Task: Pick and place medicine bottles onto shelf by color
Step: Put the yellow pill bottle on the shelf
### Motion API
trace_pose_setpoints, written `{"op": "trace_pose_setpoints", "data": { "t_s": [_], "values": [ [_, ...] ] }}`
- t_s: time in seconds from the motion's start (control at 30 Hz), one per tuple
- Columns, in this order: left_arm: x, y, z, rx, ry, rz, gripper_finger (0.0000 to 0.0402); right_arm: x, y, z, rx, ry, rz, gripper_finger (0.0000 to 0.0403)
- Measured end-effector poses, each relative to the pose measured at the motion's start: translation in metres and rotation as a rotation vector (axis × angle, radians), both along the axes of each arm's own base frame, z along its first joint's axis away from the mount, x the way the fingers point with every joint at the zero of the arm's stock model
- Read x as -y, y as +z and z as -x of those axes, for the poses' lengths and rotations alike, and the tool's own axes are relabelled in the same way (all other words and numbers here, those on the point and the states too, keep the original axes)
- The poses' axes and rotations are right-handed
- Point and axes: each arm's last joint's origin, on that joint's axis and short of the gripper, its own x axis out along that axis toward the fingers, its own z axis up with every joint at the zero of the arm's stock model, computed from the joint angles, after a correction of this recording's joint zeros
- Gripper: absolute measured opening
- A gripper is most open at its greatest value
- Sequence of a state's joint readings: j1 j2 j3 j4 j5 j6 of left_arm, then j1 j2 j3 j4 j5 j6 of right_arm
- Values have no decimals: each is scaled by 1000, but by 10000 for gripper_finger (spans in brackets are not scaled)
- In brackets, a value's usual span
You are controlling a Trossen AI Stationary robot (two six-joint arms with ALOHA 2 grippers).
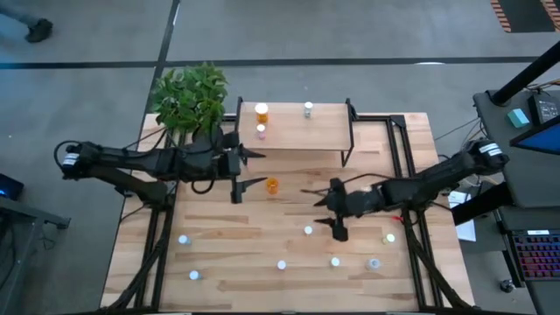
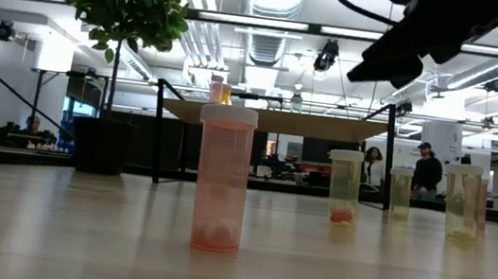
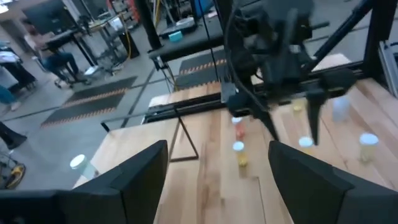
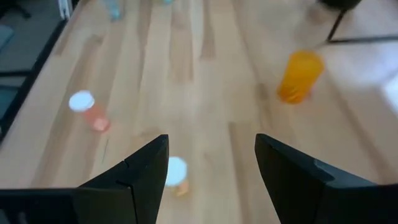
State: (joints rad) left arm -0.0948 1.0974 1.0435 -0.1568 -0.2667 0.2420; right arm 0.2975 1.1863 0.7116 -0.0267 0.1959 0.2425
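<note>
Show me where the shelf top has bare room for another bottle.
The shelf is bare across its middle, between the white-capped orange bottle with a pink bottle at one end and a pale bottle, and beyond that bottle too. The orange-bottle end is crowded.

Overhead, level, wrist views (shared tabletop (image 1: 262,254)).

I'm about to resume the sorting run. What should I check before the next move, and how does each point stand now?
1. Left gripper open and empty: ok.
2. Right gripper open and empty: ok.
3. Shelf has free room beside its three bottles: ok.
4. Lone orange bottle upright on the table, between the grippers: ok.
5. Shelf bottles grouped by color: cannot tell.
</note>
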Motion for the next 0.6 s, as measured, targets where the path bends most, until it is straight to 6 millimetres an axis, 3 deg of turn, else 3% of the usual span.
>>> {"op": "trace_pose_setpoints", "data": {
  "t_s": [0.4,0.6],
  "values": [
    [-1,5,12,79,-5,-26,262,-31,-36,-28,-220,38,43,231],
    [-1,5,12,81,-5,-25,262,-36,-56,-35,-284,42,68,231]
  ]
}}
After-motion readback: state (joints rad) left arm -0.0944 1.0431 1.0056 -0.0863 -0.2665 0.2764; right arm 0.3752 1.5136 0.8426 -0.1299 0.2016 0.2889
